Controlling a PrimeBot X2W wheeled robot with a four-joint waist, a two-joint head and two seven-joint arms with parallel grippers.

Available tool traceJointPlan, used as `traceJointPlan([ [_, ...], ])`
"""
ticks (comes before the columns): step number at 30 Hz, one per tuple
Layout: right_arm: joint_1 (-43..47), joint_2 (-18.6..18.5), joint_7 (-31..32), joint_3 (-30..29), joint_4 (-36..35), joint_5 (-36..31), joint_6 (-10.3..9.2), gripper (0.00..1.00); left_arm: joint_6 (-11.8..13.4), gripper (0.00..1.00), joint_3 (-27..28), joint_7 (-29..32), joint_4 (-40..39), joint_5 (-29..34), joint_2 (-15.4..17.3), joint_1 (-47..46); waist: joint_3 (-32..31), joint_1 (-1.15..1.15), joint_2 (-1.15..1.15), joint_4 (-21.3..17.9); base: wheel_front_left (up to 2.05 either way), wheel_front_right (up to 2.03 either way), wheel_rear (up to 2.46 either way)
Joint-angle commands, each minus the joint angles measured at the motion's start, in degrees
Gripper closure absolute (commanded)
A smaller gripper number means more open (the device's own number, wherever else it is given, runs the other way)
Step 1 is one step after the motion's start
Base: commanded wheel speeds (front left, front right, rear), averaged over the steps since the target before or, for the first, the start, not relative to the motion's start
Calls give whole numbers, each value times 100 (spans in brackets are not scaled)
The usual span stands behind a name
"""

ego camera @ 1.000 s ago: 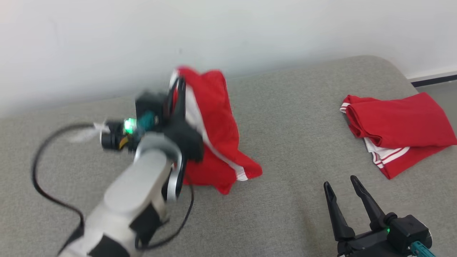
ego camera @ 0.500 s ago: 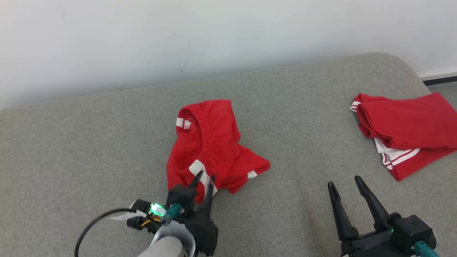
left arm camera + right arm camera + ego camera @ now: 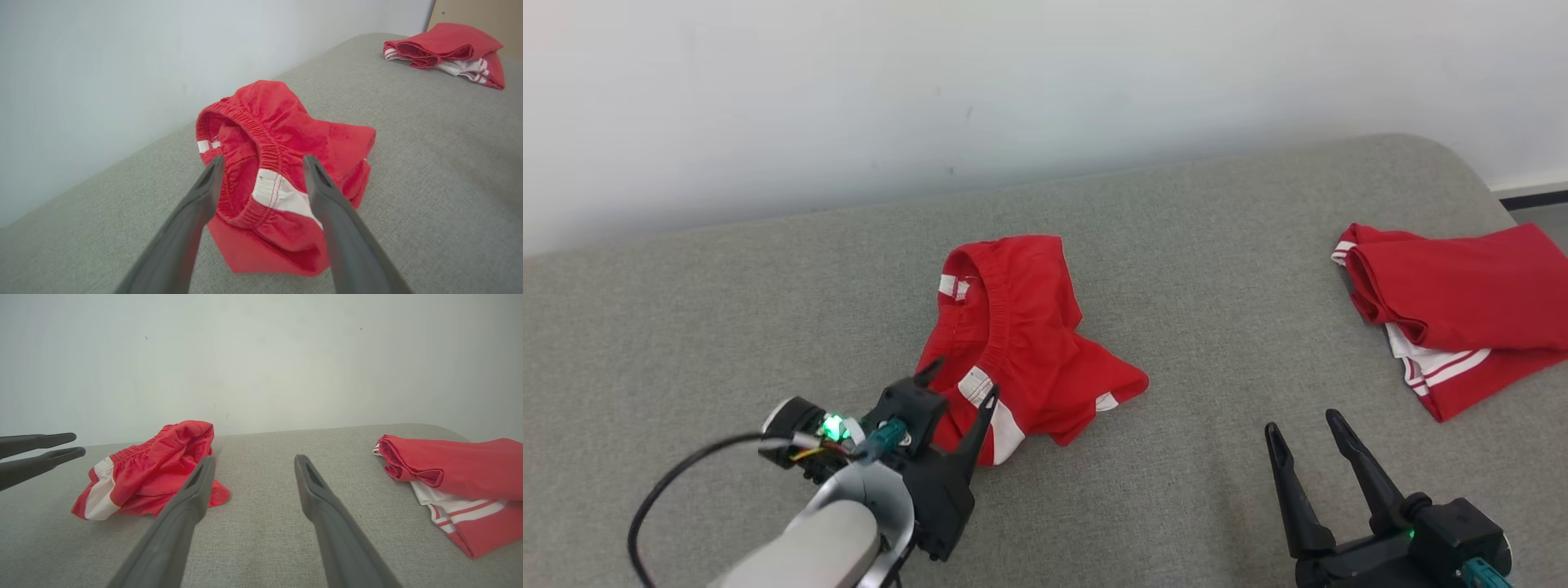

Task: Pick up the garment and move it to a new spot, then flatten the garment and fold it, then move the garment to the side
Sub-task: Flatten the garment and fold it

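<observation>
Red soft cloth with white side stripes and a gathered elastic waistband: the crumpled garment (image 3: 1029, 343) lies heaped mid-cushion on the grey woven upholstery (image 3: 1217, 269), with its waist opening gaping toward my left gripper (image 3: 964, 377). That gripper sits at the heap's near-left edge with its fingers spread to either side of a white patch on the waistband, clamping nothing. I cannot tell whether they touch the fabric. My right gripper (image 3: 1300, 422) hangs near right over bare weave, fingers likewise apart. At far right a second red garment (image 3: 1462, 294), white-striped and folded flat, rests well apart from the heap.
</observation>
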Motion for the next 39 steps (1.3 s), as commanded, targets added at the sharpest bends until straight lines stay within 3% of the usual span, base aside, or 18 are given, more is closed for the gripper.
traceJointPlan([
  [1, -73, -2, -3, 50, -32, 0, -4, 0, -141, 0, -86, 224, 112, -4, 61, -171, 72, 0, 0, -55, 0, 0, 0],
  [13, -173, -60, -3, -22, -66, -4, -4, 0, -595, 3, -325, 1115, 726, -229, -44, -647, 330, 0, 0, -239, 0, 0, 0],
  [14, -179, -52, -3, -23, -65, -3, -4, 0, -644, 12, -338, 1162, 745, -255, -51, -674, 337, 0, 0, -247, 0, 0, 0],
  [15, -184, -42, -3, -21, -65, -3, -4, 0, -699, 50, -347, 1211, 761, -305, -65, -683, 344, 0, 0, -254, 0, 0, 0],
  [16, -189, -33, -3, -23, -67, -2, -4, 0, -746, 60, -368, 1263, 778, -323, -68, -691, 349, 0, 0, -260, 0, 0, 0],
  [17, -191, -26, -3, -24, -68, -1, -4, 0, -787, 89, -386, 1305, 784, -315, -67, -707, 349, 0, 0, -264, 0, 0, 0],
  [18, -190, -22, -3, -23, -69, -4, -4, 0, -819, 100, -394, 1349, 770, -365, -81, -695, 346, 0, 0, -269, 0, 0, 0],
  [24, -175, 24, -3, -22, -30, -17, -4, 0, -1054, 100, -127, 1347, 365, -895, -204, -558, 229, 0, 0, -313, 0, 0, 0],
  [28, -169, 101, -3, 38, 14, 6, -4, 0, -1198, 100, 490, 1239, -94, -1653, -442, -724, 69, 0, 0, -442, 0, 0, 0],
  [39, -69, 227, -3, 96, 92, 53, -4, 0, -1195, 100, 1681, 1393, 129, -2735, -1251, -2057, -119, 0, 0, -860, 0, 0, 0],
])
